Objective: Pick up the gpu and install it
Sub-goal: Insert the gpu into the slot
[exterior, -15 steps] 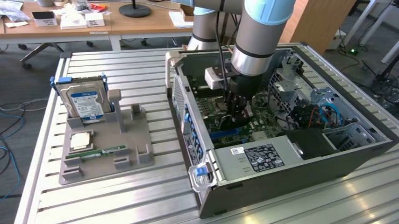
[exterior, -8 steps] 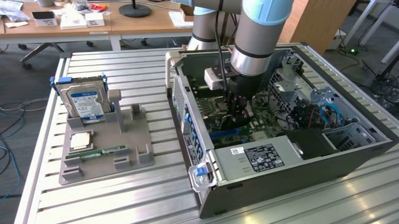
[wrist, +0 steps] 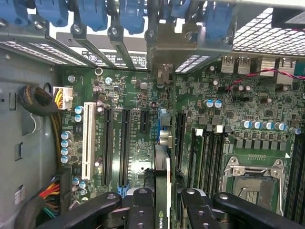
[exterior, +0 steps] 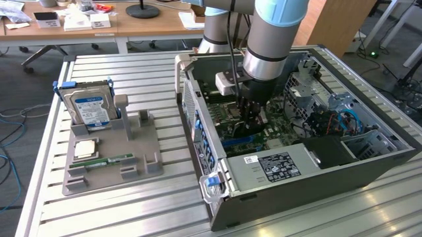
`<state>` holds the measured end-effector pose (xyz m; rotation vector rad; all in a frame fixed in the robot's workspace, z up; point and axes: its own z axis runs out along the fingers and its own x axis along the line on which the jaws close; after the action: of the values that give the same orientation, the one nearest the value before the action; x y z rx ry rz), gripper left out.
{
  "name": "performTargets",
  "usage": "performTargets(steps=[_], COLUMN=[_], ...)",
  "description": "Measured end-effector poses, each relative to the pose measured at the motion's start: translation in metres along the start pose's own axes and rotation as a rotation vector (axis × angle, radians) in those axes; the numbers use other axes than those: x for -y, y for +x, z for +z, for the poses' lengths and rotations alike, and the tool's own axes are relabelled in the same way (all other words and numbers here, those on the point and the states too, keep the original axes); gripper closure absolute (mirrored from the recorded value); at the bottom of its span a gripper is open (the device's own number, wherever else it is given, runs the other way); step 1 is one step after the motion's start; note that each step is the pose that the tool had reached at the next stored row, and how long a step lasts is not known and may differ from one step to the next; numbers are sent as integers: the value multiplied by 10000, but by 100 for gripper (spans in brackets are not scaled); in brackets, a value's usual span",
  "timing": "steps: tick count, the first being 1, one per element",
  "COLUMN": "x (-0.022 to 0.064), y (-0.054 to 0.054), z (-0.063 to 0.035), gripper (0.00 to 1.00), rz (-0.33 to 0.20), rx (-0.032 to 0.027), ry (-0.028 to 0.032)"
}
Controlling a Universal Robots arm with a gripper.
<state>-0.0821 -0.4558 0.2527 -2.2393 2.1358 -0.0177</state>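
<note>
The gpu (wrist: 162, 162) shows edge-on in the wrist view as a thin card with a black shroud, standing upright over the green motherboard (wrist: 128, 95). My gripper (wrist: 164, 210) is shut on it, with a black finger (wrist: 142, 210) on each side. The card sits above a blue slot (wrist: 164, 121), next to two long black slots (wrist: 125, 143); whether it is seated I cannot tell. In the exterior view my gripper (exterior: 254, 116) reaches down into the open computer case (exterior: 297, 168), the gpu (exterior: 247, 131) dark beneath it.
A white slot (wrist: 88, 138) and cable bundles (wrist: 38, 100) lie beside the black slots, and a CPU socket (wrist: 252, 183) on the other side. On the exterior view's left, a grey holder (exterior: 112, 158) carries a hard drive (exterior: 92, 108) and a RAM stick (exterior: 108, 161).
</note>
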Motion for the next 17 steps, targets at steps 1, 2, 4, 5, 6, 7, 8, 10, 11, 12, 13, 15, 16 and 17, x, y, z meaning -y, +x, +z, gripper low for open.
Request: performTargets(steps=[1,2,4,5,6,7,8,10,11,12,13,15,16,17], x=[0,-1,-6,-11,-14,-17,-20,-25,-28,-31,-34,-35,-39,-41], y=[0,0,-2,-4,-4,-5,-6,-7,-7,-8,-8,-8,-9,-9], z=[0,0,2,3,4,6,7,11,13,14,15,16,17,18], gripper=[74,74,74,74,74,74,74,74,74,74,74,74,74,74], rz=[-2,-2,1,1,0,-1,-1,-2,-2,-2,-2,-3,-2,-2], rx=[-1,0,-1,-3,-4,-4,-6,-10,-11,-12,-14,-15,-15,-15], ry=[-1,0,6,11,17,24,31,46,53,56,58,59,59,59])
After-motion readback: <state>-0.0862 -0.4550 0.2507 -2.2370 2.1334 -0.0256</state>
